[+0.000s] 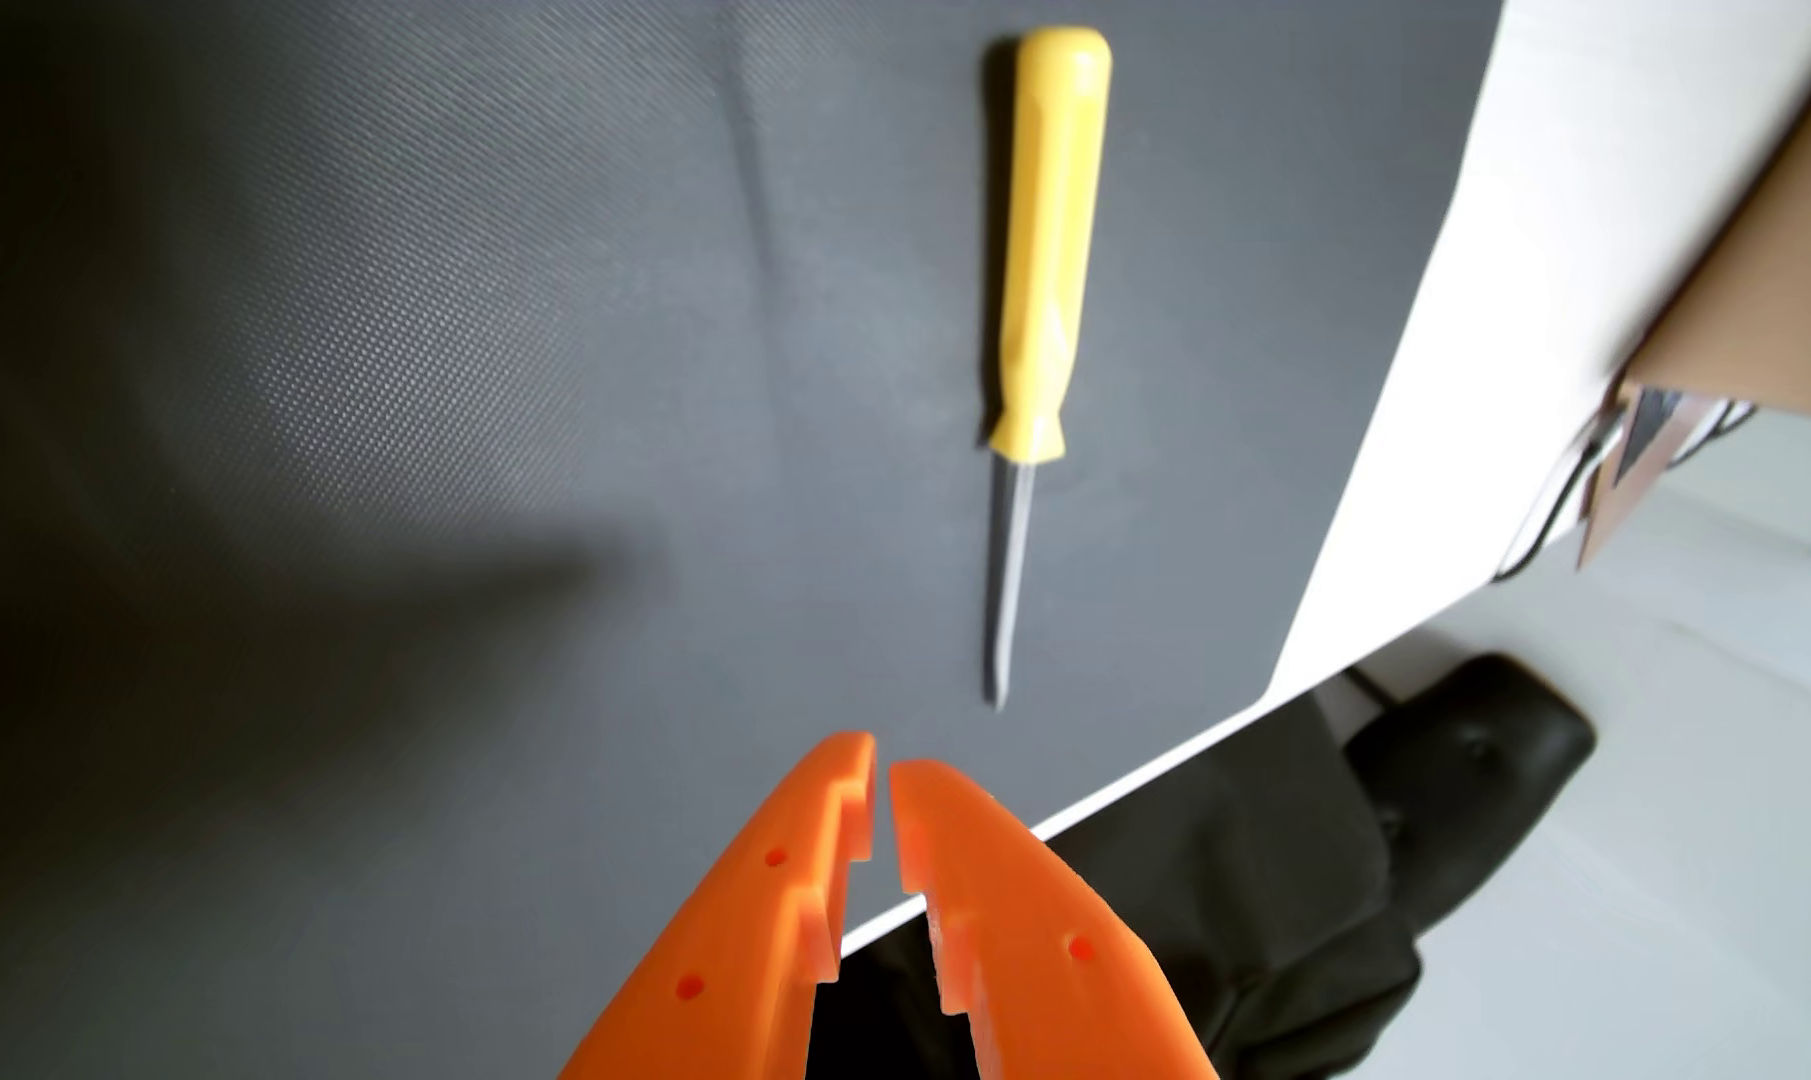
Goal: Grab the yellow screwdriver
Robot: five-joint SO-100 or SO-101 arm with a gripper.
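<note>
So the orange gripper [882,771] is sitting nearly clenched and holding nothing, while the yellow screwdriver [1044,312] is lying flat on the dark desk mat [413,415] just ahead and slightly right, tip pointing back toward it.

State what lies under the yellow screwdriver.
The yellow screwdriver lies flat on a dark grey textured mat. Whatever lies beneath the mat is covered.

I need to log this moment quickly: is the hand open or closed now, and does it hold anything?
Hand: nearly closed, only a thin gap between the orange fingertips, holding nothing; the yellow screwdriver lies apart on the dark mat.
</note>
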